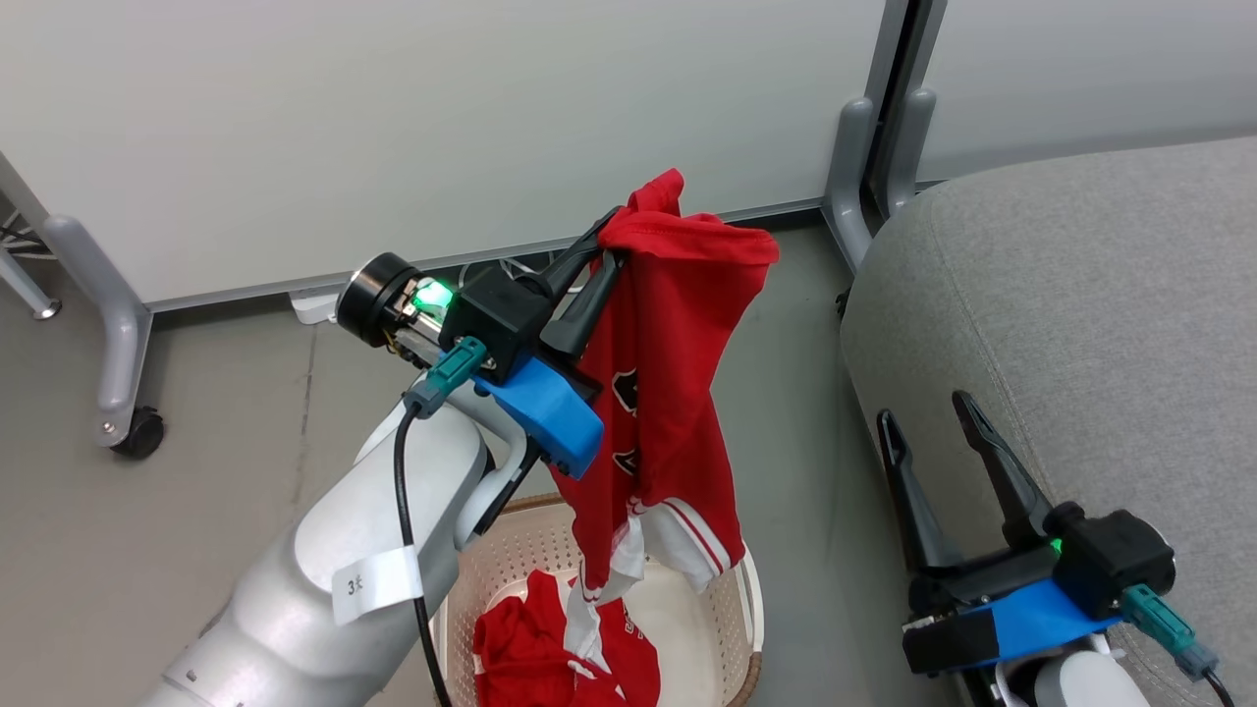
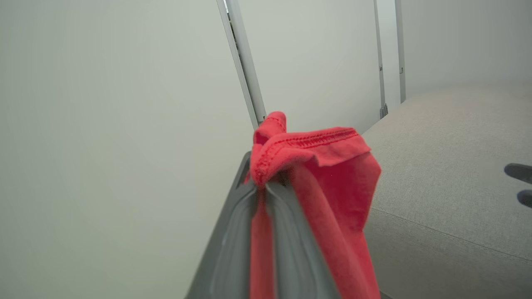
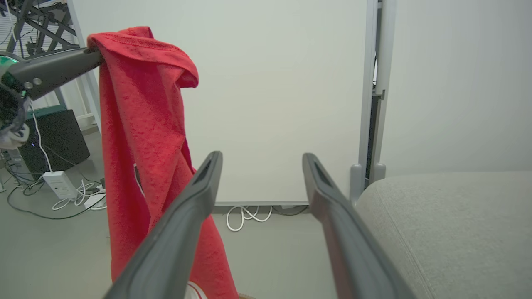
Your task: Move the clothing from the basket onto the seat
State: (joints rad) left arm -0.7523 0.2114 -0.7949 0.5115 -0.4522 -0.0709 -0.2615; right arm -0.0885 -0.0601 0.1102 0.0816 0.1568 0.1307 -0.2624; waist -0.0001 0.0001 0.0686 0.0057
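Note:
A red jersey (image 1: 668, 393) with dark emblems and white trim hangs above the cream basket (image 1: 732, 628), its hem reaching down into it. My left gripper (image 1: 604, 250) is shut on the jersey's top edge (image 2: 291, 145), holding it high. In the right wrist view the same jersey (image 3: 141, 137) hangs at the left. More red clothing (image 1: 550, 648) lies crumpled in the basket's bottom. The grey seat (image 1: 1080, 314) lies to the right. My right gripper (image 1: 928, 407) stands open and empty beside the seat's front edge, with nothing between its fingers (image 3: 199, 195).
White partition panels on grey legs (image 1: 854, 167) stand behind the basket and seat. A wheeled leg (image 1: 123, 363) stands at the left. Cables and a power strip (image 3: 62, 187) lie on the grey floor by a dark box.

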